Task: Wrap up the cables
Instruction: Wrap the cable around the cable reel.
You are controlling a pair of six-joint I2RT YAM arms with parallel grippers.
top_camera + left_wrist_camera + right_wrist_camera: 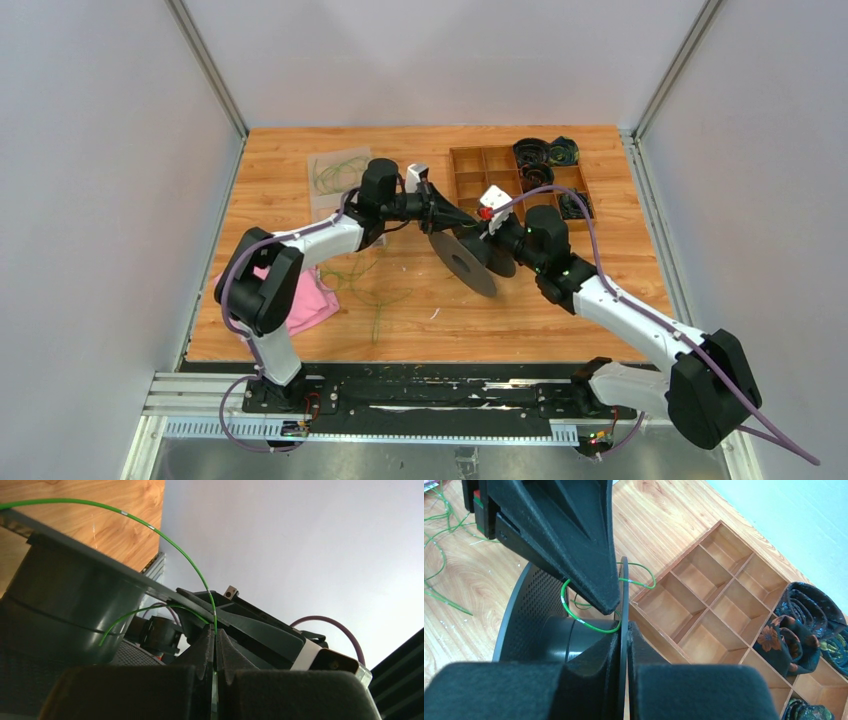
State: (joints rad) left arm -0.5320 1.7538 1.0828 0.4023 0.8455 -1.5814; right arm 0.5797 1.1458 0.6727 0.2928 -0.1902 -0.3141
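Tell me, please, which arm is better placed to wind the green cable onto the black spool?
Left. The left claw pinches the green cable close to the spool hub, so it can probably lead it around. The right claw is clamped on the spool's flange and should hold it steady.

— Where are the cables (365, 285)?
— Thin, green and limp. One strand (589, 626) curves loosely at the black spool (463, 262) hub, between its flanges. The others lie flat in tangled loops near that spool.
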